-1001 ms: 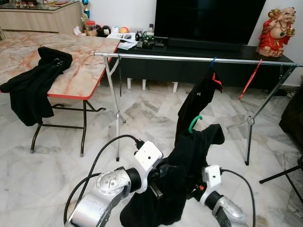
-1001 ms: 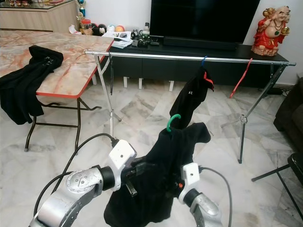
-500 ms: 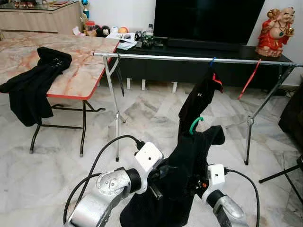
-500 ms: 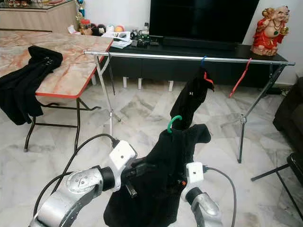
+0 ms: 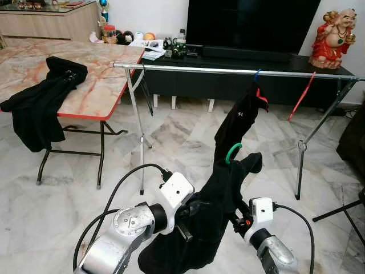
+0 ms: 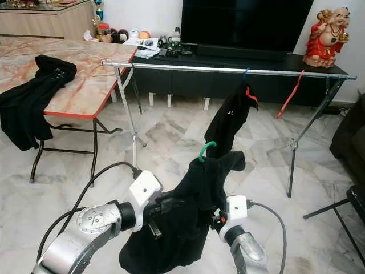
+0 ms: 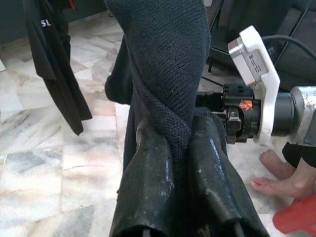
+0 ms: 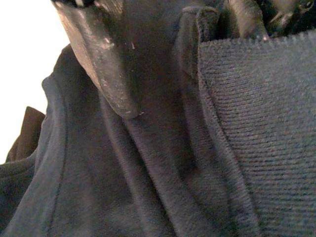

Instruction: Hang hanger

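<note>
A black knit garment (image 5: 219, 197) on a green hanger (image 5: 232, 153) is held up low in front of me, between both arms. In the left wrist view my left gripper (image 7: 180, 131) is shut on a twisted fold of the garment. My right gripper (image 8: 182, 64) is at the same cloth from the other side, its fingers (image 8: 98, 64) open against the fabric. The green hook sticks up above the collar, below and short of the silver rail (image 5: 228, 71) of the clothes rack.
A black shirt (image 5: 242, 123) and a red hanger (image 5: 301, 97) hang on the rail. A marble-top folding table (image 5: 97, 91) with black clothing (image 5: 40, 108) stands at the left. A person's bare foot (image 7: 274, 173) rests on the floor near my right wrist.
The garment's upper shoulder has drawn in a little to the left, and the right wrist has shifted slightly right. The left grip is unchanged, but the right gripper has drawn back a little, its fingers open.
</note>
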Available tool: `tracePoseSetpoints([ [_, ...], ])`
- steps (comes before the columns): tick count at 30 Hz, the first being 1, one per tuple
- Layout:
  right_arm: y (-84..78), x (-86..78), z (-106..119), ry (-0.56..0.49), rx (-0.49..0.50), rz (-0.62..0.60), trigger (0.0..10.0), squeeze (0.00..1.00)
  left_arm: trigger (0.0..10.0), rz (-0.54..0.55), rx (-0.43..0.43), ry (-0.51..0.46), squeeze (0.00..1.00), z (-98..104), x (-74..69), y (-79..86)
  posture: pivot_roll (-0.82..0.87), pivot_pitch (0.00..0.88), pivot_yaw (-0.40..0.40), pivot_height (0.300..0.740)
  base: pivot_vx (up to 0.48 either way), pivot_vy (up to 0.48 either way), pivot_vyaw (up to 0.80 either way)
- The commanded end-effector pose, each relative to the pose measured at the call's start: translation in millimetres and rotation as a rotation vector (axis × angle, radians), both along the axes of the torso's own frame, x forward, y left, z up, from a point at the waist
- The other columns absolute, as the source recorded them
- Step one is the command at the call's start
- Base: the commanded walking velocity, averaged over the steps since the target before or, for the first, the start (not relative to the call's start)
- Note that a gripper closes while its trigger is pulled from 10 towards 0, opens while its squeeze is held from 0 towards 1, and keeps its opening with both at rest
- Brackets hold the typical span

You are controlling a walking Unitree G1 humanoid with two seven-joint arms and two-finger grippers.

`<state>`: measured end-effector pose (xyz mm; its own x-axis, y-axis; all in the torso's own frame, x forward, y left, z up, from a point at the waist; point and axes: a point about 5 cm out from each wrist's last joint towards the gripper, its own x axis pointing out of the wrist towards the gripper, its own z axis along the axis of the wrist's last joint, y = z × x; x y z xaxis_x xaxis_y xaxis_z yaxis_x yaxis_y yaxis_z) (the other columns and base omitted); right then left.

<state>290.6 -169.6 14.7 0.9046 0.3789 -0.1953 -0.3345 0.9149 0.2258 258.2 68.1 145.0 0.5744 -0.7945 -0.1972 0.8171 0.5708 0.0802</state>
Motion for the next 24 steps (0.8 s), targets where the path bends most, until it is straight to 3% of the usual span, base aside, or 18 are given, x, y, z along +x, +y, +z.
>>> tracePoseSetpoints([
  [1, -5.7, 2.8, 3.5, -0.015, 0.001, -0.031, 0.0, 0.00, 10.0, -0.022, -0.035, -0.038, 0.00, 11.1, -1.3, -2.4, 0.15, 0.000, -0.078, 0.740, 0.000, 0.000, 0.00],
  [10, -22.0, 7.2, 9.7, -0.029, -0.028, -0.089, 0.0, 0.00, 10.0, -0.026, -0.014, -0.033, 0.00, 10.2, -2.6, 3.3, 0.15, 0.000, -0.080, 0.740, 0.000, 0.000, 0.00],
  [17, -48.1, 14.9, 24.2, -0.069, -0.077, -0.166, 0.0, 0.00, 10.0, -0.057, 0.084, -0.026, 0.00, 5.3, -3.0, 26.6, 0.15, 0.000, -0.082, 0.740, 0.000, 0.000, 0.00],
  [24, -65.5, 16.5, 30.7, -0.076, -0.098, -0.217, 0.0, 0.00, 10.0, -0.116, 0.119, 0.006, 0.00, 4.2, -7.0, 41.2, 0.15, 0.000, -0.083, 0.740, 0.000, 0.000, 0.00],
])
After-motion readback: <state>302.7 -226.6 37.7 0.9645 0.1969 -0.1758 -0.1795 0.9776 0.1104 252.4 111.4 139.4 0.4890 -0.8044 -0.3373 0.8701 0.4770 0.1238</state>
